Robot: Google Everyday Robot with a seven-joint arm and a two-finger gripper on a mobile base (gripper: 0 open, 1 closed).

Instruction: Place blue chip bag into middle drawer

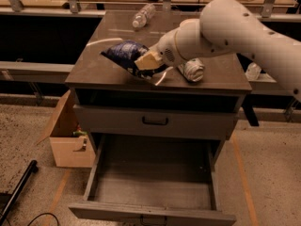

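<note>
Cabinet top (pixel 91 69), crushed can (pixel 193 70) and bottle (pixel 143 16) on it, hand (pixel 147 61) holding blue chip bag (pixel 122 53) above

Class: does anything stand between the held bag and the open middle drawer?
Nothing visible blocks the drawer opening. The gripper holds the bag over the cabinet top, so the bag must pass forward of the top's front edge and the shut upper drawer before it goes down.

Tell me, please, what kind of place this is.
Probably a robotics lab or workshop: cluttered workbenches behind, a wooden drawer cabinet, a cable on the speckled floor. The gripper grips the blue chip bag over that cabinet.
</note>
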